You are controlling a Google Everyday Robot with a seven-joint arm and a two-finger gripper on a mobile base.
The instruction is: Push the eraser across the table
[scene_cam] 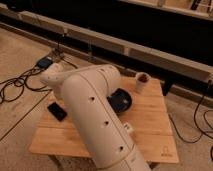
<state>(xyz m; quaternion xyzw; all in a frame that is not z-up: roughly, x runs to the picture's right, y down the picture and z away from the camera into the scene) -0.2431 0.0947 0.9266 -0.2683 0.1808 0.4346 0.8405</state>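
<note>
The eraser (56, 111), a small flat black block, lies on the left part of the light wooden slatted table (150, 131), just left of my arm. My thick white arm (92, 115) runs from the bottom of the view up to its elbow (55, 75) above the table's back left. The gripper is hidden behind the arm, so I cannot see it or whether it touches the eraser.
A dark round bowl (121, 100) sits mid-table, partly behind the arm. A white cup (142, 82) stands at the back right. A small white object (128, 128) lies beside the arm. Cables (17, 82) and a dark box (44, 62) lie on the floor at left. A low ledge (150, 52) runs behind.
</note>
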